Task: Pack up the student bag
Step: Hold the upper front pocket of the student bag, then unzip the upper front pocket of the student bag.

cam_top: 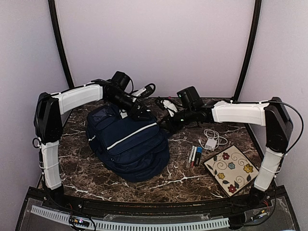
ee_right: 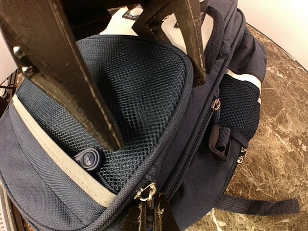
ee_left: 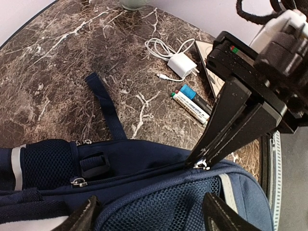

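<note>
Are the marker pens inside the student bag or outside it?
Outside. The marker pens lie on the table, apart from the student bag, beside the charger.

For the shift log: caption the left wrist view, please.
Right claw pinches a zipper pull on the student bag; open left claw above it, markers and charger on the table behind.

The top camera looked down from above and behind the arm bases (cam_top: pixel 53 188), taking in the whole surface (cam_top: pixel 96 175). The left wrist camera sat close over the student bag (ee_left: pixel 144 161), facing the right hand (ee_left: pixel 201 161). The right wrist camera, closer still, faced the left hand (ee_right: pixel 156 113). Both wrist views shared the bag's mesh panel (ee_left: pixel 163 207) and zipper pull (ee_left: pixel 201 165).
</note>
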Tool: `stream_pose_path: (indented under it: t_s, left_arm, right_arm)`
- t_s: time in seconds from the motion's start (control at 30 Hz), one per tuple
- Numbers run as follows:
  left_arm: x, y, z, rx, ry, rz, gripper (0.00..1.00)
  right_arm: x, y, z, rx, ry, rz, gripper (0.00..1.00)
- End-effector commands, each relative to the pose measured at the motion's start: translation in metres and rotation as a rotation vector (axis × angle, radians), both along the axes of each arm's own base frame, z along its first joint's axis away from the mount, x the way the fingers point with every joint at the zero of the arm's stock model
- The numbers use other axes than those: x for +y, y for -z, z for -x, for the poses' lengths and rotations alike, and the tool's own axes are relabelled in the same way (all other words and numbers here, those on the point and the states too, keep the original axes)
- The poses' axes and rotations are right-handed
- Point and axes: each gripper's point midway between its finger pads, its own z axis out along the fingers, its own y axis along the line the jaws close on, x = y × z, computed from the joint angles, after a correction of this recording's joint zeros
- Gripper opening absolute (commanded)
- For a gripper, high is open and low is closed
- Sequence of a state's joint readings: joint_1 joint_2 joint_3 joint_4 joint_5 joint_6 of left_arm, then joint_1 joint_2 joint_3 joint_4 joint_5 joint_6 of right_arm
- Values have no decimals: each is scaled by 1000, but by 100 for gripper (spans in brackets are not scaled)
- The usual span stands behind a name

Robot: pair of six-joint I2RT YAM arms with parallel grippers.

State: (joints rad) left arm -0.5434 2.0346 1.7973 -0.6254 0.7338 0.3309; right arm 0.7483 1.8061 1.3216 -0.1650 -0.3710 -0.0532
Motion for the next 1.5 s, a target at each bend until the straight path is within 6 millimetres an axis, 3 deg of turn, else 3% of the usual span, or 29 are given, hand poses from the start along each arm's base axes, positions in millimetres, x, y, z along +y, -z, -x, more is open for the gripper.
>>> stream_pose_path:
  t_s: [0.0, 0.07, 0.13, 0.17, 0.2, 0.33, 0.43, 0.53, 0.6, 0.8, 1.0, 1.23, 1.37, 1.47]
  left_arm:
    - [8, 3, 51, 170, 101, -15, 65]
    - [11, 12, 53, 183, 103, -46, 46]
    - [11, 9, 58, 196, 119, -31, 20]
    - [10, 7, 57, 193, 115, -28, 2]
    - [11, 4, 55, 179, 103, -26, 0]
    - [12, -14, 28, 59, -21, -31, 0]
    - [28, -28, -19, -43, -324, -60, 0]
    - [43, -38, -44, -95, -513, -68, 0]
    - [47, -51, -50, -115, -581, -19, 0]
    - [53, -92, -58, -149, -705, 119, 0]
    - [64, -102, -66, -180, -794, 146, 0]
    - [64, -97, -72, -141, -849, 193, 0]
    - [66, -99, -74, -155, -863, 188, 0]
    - [69, -96, -71, -154, -862, 169, 0]
  right_arm:
    - [10, -44, -3, -101, -19, -90, 0]
    - [8, -44, -4, -103, -11, -85, 0]
    - [5, -43, -7, -106, 5, -76, 0]
    - [4, -42, -9, -105, 13, -69, 0]
    - [1, -41, -11, -105, 23, -62, 0]
    - [-11, -35, -11, -116, 58, -10, 0]
    - [-30, -33, -3, -137, 88, 37, 0]
    - [-45, -16, 15, -133, 97, 91, 0]
    - [-48, -12, 38, -134, 72, 106, 0]
    - [-31, 11, 107, -70, -25, 131, 0]
    - [-7, 10, 150, -45, -54, 85, 0]
    - [62, -2, 204, -3, -212, -13, 0]
    - [83, -3, 218, 60, -260, -63, 0]
    - [75, 3, 198, 81, -182, -60, 0]
